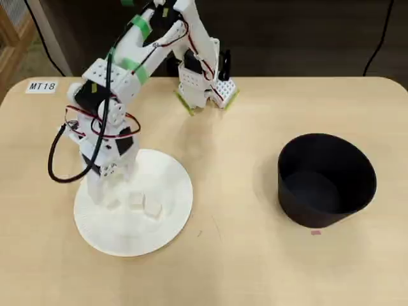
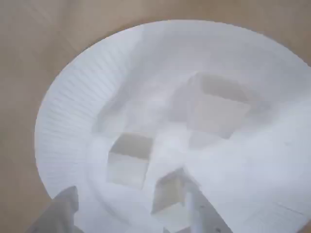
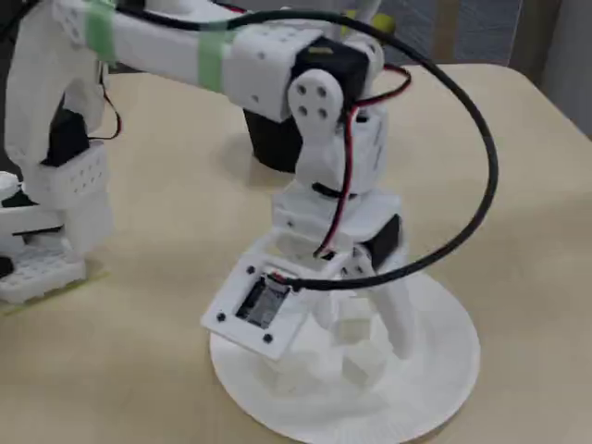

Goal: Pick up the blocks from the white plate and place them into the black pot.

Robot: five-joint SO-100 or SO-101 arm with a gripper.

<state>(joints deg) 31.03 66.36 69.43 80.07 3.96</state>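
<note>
Blocks (image 2: 127, 162), pale smooth cubes, sit on my ridged white plate (image 1: 172, 217); hand (image 2: 131, 213) spread open around one, gripping nothing.

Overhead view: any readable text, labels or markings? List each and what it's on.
"MT18": on a small white label stuck to the table, top left corner in the overhead view.
Small pink mark on the table in front of the black pot: too small to read.
No print on the white plate or blocks.

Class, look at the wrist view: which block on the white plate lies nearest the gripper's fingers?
The lowest block, right beside the right finger; the other two blocks lie farther up the white plate.
</note>
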